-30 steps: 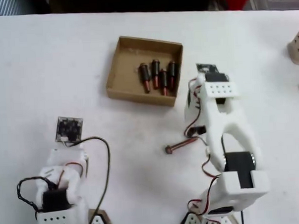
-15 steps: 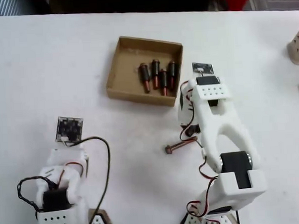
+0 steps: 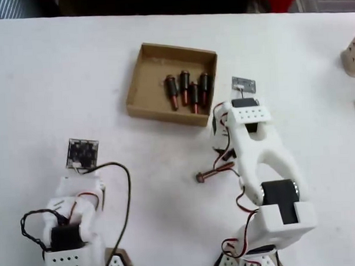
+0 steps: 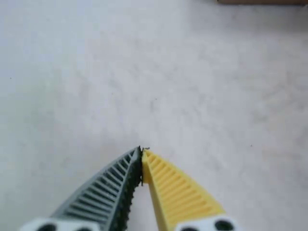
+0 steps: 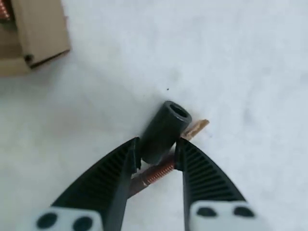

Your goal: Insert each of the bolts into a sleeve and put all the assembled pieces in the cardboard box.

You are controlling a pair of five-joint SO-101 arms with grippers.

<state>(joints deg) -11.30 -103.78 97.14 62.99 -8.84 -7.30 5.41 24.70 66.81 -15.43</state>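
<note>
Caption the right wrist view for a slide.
Right gripper clasps a black sleeve over a copper bolt on the table, near the cardboard box.

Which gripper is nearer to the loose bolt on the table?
Right. The right gripper holds a sleeve directly at the bolt. The left gripper is far off to the side, over bare table.

Matt black sleeve [image 5: 163, 129], coppery threaded metal bolt [image 5: 157, 174], plain cardboard box [image 3: 165, 114], matt white table [image 3: 57, 67].
</note>
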